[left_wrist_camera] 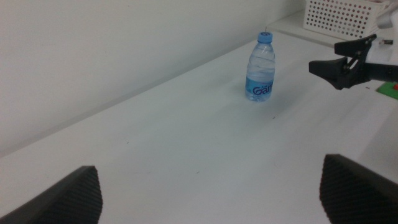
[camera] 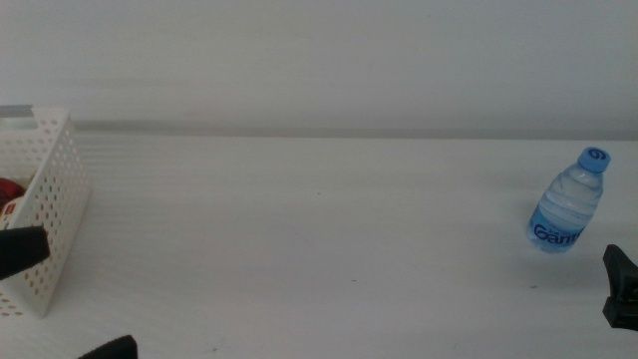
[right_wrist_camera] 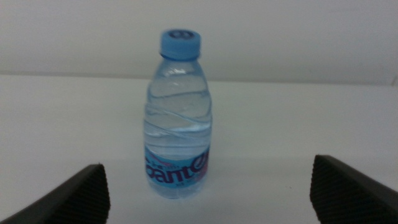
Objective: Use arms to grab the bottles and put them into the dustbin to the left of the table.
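Note:
The small clear water bottle (camera: 566, 203) with a blue cap stands upright at the table's right side. My right gripper (camera: 620, 287) is just in front of it near the picture's right edge, open and a short way off. The right wrist view shows the water bottle (right_wrist_camera: 178, 118) centred ahead of the open right gripper (right_wrist_camera: 211, 193), not between the jaws. The white perforated dustbin (camera: 50, 214) stands at the far left, and a red object (camera: 9, 189) shows inside it. My left gripper (camera: 90, 291) waits beside the dustbin, open and empty.
The white table (camera: 319, 239) stretches between dustbin and bottle. From the left wrist view I see the water bottle (left_wrist_camera: 261, 67), the right gripper (left_wrist_camera: 341, 65), a white perforated basket (left_wrist_camera: 342, 15) beyond them and a green patch (left_wrist_camera: 390, 89) at the edge.

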Tool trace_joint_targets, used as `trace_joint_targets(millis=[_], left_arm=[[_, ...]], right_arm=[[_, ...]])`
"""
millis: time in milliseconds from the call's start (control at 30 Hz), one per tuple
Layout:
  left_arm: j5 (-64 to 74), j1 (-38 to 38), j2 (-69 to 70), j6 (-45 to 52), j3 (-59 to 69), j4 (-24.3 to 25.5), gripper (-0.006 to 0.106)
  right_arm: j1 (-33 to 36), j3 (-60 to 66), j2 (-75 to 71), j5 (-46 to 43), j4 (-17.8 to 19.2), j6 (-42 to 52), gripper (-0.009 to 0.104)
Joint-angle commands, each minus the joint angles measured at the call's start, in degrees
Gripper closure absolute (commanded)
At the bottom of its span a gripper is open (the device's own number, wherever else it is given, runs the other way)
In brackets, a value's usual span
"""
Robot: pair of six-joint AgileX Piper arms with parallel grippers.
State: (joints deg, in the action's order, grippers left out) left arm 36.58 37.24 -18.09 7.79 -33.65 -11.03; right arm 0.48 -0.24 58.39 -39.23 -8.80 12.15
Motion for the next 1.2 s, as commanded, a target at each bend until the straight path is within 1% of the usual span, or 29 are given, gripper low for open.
trace_joint_targets(millis=[0,233,433,600,700,833,933,1033,1167], left_arm=[[-1.1,0.5,0.3,-0.2,0.1,0.0,0.007],[-1.1,0.5,0.3,-0.2,0.1,0.0,0.007],[-1.1,0.5,0.3,-0.2,0.1,0.0,0.007],[-1.1,0.5,0.3,-0.2,0.1,0.0,0.007],[-1.1,0.5,0.3,-0.2,0.1,0.0,0.007],[-1.1,0.5,0.3,-0.2,0.1,0.0,0.007],[-1.1,0.5,0.3,-0.2,0.1,0.2,0.007],[-1.1,0.5,0.3,-0.2,0.1,0.2,0.007],[-1.1,0.5,0.3,-0.2,0.1,0.2,0.007]], right_arm=[[-0.5,-0.3,2.9,-4.2,-1.1,0.6,0.009],[-0.5,-1.5,9.1,-5.6,-1.1,-1.4,0.009],[-0.5,-6.5,17.8,-7.0,-1.1,-1.7,0.009],[-0.4,-11.6,25.3,-7.0,1.4,-1.8,0.009],[-0.4,-13.9,29.0,-7.0,1.6,-1.2,0.009],[-0.4,-16.7,32.8,-7.0,1.6,2.0,0.009],[-0.4,-19.0,35.4,-6.9,1.6,1.8,0.009],[-0.4,-21.3,37.9,-6.9,2.6,1.8,0.009],[-0.4,-23.8,40.3,-6.9,2.6,1.8,0.009]])
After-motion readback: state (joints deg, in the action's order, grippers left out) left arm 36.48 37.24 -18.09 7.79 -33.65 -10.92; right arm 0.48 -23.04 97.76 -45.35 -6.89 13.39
